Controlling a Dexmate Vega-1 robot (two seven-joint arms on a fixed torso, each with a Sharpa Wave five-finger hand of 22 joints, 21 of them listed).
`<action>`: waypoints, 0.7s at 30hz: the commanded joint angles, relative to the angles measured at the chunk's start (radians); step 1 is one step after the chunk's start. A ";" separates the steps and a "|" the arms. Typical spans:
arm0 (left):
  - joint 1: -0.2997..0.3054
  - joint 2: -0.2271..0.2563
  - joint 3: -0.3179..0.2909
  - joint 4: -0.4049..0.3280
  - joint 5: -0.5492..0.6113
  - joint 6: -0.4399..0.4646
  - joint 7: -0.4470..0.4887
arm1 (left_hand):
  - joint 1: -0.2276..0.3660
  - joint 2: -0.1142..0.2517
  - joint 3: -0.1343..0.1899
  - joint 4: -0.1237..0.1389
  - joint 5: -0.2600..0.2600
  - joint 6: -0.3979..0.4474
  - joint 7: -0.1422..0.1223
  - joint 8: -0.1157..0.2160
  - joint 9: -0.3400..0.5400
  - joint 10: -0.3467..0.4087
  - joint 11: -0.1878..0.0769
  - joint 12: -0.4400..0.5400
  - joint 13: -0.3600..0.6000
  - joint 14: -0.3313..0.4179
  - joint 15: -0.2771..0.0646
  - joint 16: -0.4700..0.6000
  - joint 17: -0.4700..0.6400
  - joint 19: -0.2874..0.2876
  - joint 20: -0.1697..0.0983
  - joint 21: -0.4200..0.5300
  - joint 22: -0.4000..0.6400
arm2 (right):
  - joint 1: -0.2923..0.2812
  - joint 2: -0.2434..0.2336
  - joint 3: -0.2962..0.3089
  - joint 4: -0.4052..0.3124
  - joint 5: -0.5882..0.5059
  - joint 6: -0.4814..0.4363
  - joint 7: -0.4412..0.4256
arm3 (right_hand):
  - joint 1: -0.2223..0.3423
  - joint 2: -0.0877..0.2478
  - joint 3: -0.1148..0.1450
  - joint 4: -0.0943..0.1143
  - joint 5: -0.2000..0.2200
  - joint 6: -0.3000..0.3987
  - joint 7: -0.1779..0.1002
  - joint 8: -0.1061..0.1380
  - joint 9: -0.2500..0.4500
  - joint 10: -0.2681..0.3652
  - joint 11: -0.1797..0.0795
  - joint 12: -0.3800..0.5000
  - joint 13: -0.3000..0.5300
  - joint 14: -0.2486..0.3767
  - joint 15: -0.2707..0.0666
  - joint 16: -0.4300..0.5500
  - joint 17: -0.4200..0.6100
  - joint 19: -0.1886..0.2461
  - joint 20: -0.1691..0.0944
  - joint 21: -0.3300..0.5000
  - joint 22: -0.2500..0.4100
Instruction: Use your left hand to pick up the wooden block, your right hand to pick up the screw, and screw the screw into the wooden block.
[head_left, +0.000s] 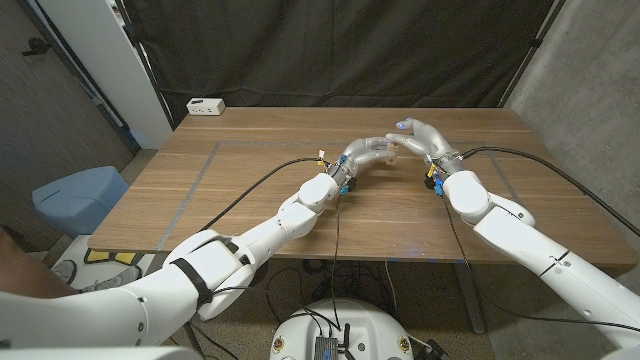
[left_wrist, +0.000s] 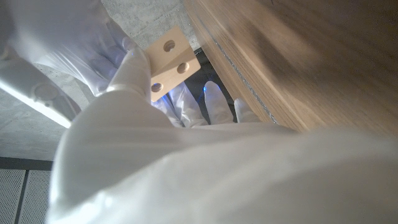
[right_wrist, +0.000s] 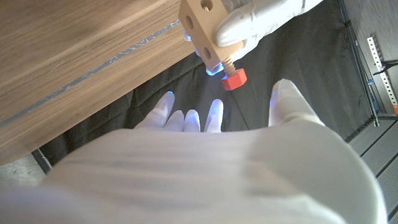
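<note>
Right wrist view: left hand (right_wrist: 261, 22) grips one wooden block (right_wrist: 202, 25) bearing one red screw (right_wrist: 234, 78); right hand (right_wrist: 205, 155) spread, holding nothing.

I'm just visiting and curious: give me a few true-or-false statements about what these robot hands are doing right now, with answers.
1. The left hand holds the pale wooden block with round holes. True.
2. The red-headed screw lies on the brown wooden table. False: it sticks out of the block.
3. The right hand grips the screw. False: its fingers are spread, apart from it.
4. A white box sits at a far table corner. True.
</note>
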 joint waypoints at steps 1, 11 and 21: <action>-0.003 0.003 0.002 -0.001 0.002 -0.006 -0.009 | -0.025 0.069 0.001 0.004 0.007 0.083 0.036 0.004 0.011 0.019 -0.012 0.007 0.081 0.009 -0.108 -0.002 0.002 0.009 0.001 0.003 0.003 | 0.024 -0.061 0.003 -0.076 -0.009 -0.093 0.054 | 0.006 0.015 0.005 -0.012 0.001 0.004 0.008 -0.007 0.003 0.006 0.002 0.006 0.002 0.013 0.021 0.010 -0.001 0.020 0.014 0.012 0.003; -0.006 0.000 0.001 0.008 0.001 -0.014 -0.011 | -0.025 0.069 0.001 0.003 0.007 0.083 0.037 0.004 0.012 0.019 -0.012 0.007 0.081 0.010 -0.110 -0.001 0.003 0.010 0.001 0.003 0.003 | 0.077 -0.136 -0.009 -0.154 -0.029 -0.206 0.142 | 0.025 0.022 0.015 -0.022 0.004 0.017 0.015 -0.015 0.004 0.013 -0.004 0.009 0.001 0.028 0.041 0.013 -0.003 0.036 0.035 0.012 0.003; -0.007 -0.002 -0.001 0.014 0.000 -0.012 -0.010 | -0.024 0.069 0.001 0.003 0.007 0.083 0.036 0.003 0.012 0.019 -0.012 0.006 0.081 0.009 -0.109 -0.002 0.003 0.010 0.002 0.003 0.003 | 0.121 -0.194 -0.029 -0.202 -0.048 -0.278 0.218 | 0.051 0.027 0.027 -0.033 0.008 0.034 0.022 -0.025 0.004 0.009 -0.005 0.008 0.001 0.042 0.068 0.014 -0.006 0.068 0.065 0.017 0.003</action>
